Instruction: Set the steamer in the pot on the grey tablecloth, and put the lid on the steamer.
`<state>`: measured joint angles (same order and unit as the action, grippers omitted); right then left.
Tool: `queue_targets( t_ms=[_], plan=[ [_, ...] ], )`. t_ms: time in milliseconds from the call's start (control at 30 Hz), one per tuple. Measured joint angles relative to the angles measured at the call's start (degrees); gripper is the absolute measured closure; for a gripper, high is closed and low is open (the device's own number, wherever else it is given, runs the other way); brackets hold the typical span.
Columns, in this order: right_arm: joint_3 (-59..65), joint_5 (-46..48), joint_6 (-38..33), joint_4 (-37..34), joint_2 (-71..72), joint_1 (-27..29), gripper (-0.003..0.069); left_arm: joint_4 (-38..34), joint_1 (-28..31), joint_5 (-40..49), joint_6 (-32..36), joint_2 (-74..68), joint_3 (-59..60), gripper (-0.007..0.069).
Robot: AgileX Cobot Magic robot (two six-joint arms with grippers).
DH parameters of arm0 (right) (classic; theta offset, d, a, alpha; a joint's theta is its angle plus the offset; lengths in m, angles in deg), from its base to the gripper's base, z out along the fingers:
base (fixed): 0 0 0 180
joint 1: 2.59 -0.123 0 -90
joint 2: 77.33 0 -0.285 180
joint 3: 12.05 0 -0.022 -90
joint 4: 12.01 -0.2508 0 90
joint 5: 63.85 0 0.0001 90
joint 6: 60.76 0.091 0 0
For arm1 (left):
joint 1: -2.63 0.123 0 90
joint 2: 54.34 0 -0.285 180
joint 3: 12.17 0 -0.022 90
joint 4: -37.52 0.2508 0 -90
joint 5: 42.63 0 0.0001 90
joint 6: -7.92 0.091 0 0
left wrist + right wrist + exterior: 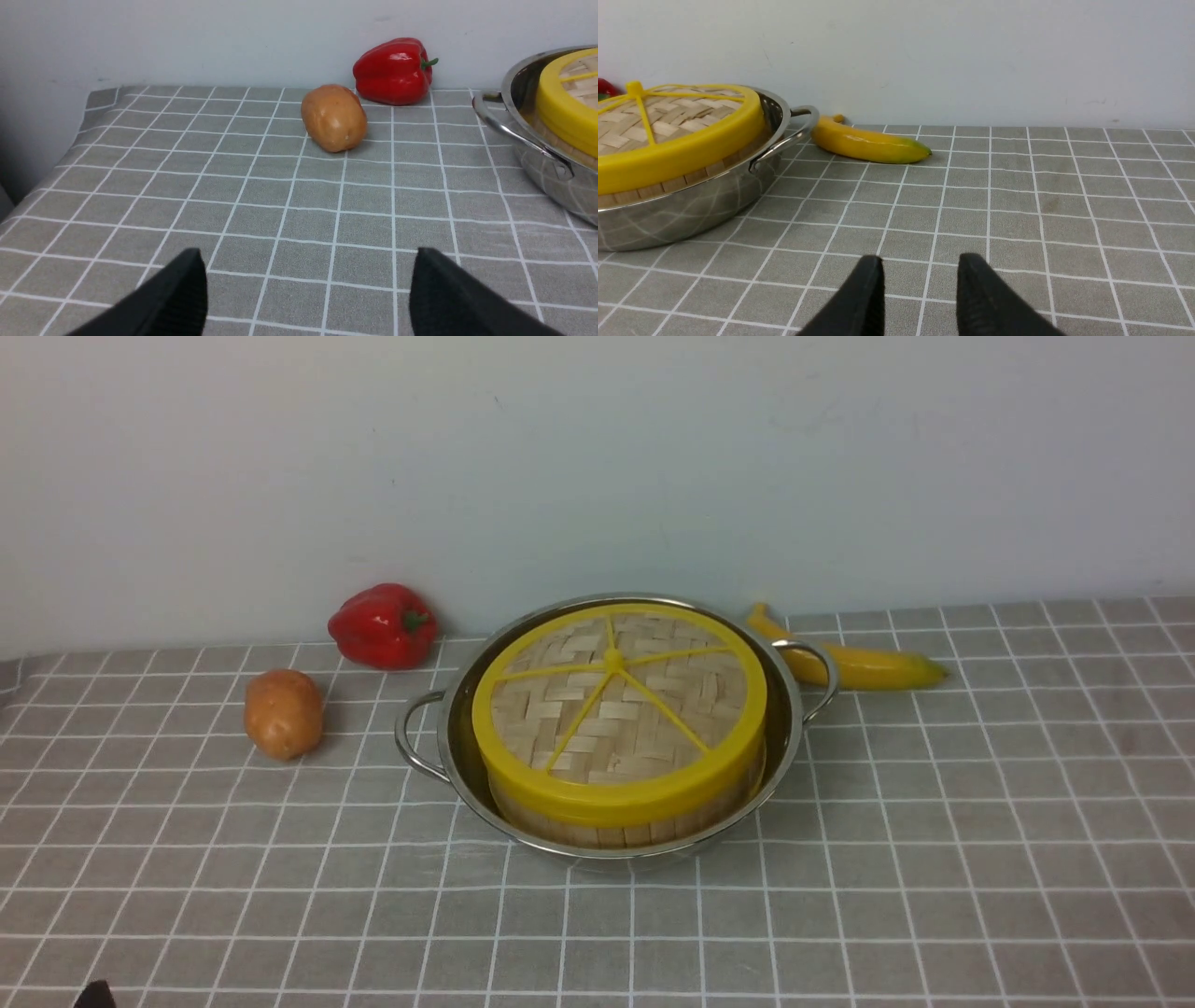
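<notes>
While the front view takes in the whole worktop at once, my two arms barely appear in it. That view shows the wide shiny steel pot [611,840] with its two loop handles standing on the grey tablecloth with white grid lines [934,859]. The round bamboo steamer basket [616,826] sits inside the pot, and the flat woven-bamboo lid with yellow rim and spokes [619,705] lies on top of the basket, covering it, so its contents are hidden.

A brown potato [283,713] and a glossy red bell pepper [384,625] lie off to my left of the pot, and a yellow banana [859,663] lies behind its right handle by the wall.

My left wrist view shows my left gripper [308,294]: spread wide, holding nothing, low over bare cloth, well apart from the potato. Only my right wrist view shows my right gripper [920,298]: its black fingers are parted by a narrow gap with nothing between them, near the pot but not touching it.
</notes>
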<state>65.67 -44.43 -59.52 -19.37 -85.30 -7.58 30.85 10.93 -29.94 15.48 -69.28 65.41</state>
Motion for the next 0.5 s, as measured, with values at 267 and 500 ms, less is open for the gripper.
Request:
queue_targets(
  t_ms=[267,500],
  plan=[
    [0.0,0.0,0.0,0.0,0.0,0.0,0.0416,1.5,0.0,4.1,0.2,2.7,0.1,0.0088],
    [0.0,-0.1,0.0,0.0,0.0,0.0,0.0416,4.4,0.0,6.9,0.2,6.9,0.1,0.0088]
  ],
)
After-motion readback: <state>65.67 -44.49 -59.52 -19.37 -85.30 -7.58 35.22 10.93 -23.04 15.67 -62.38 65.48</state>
